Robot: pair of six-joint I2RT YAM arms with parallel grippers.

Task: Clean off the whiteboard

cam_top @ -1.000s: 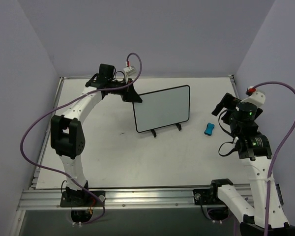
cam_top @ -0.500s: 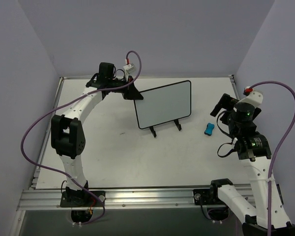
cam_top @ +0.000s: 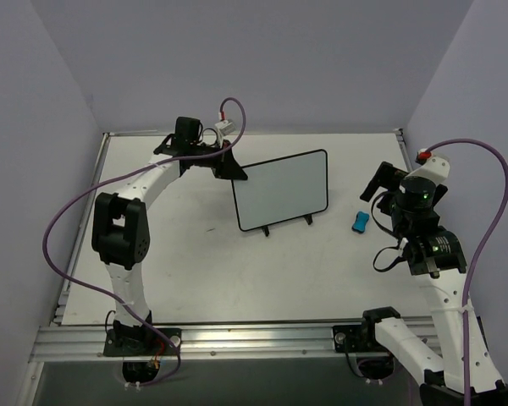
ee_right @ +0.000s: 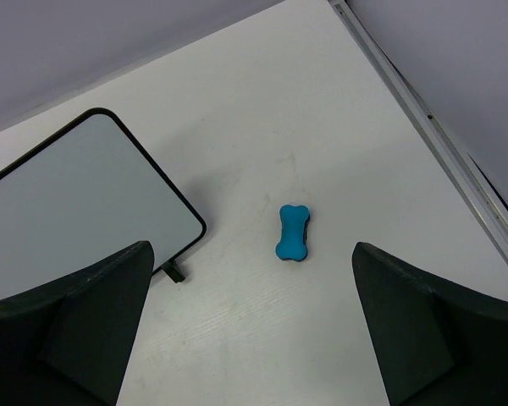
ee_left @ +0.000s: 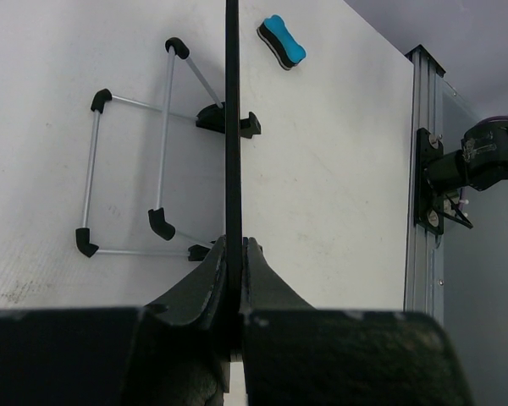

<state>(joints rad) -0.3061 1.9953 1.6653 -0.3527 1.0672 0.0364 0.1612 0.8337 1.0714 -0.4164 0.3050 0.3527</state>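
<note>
The whiteboard (cam_top: 281, 191) stands upright on a wire stand (ee_left: 127, 178) mid-table, its face blank. My left gripper (cam_top: 235, 172) is shut on the board's upper left edge; in the left wrist view the black rim (ee_left: 232, 127) runs edge-on between my closed fingers (ee_left: 205, 275). The board also shows at the left of the right wrist view (ee_right: 76, 199). The blue bone-shaped eraser (cam_top: 361, 222) lies on the table right of the board, also in the right wrist view (ee_right: 292, 233) and the left wrist view (ee_left: 282, 41). My right gripper (ee_right: 254, 326) is open and empty, above and near the eraser.
An aluminium rail (cam_top: 237, 338) runs along the near table edge, and another (ee_right: 423, 127) along the right side. Purple walls close in the left, back and right.
My left gripper has shifted the whiteboard slightly, tilting it and setting it back on its stand. My right arm has stayed about where it was.
</note>
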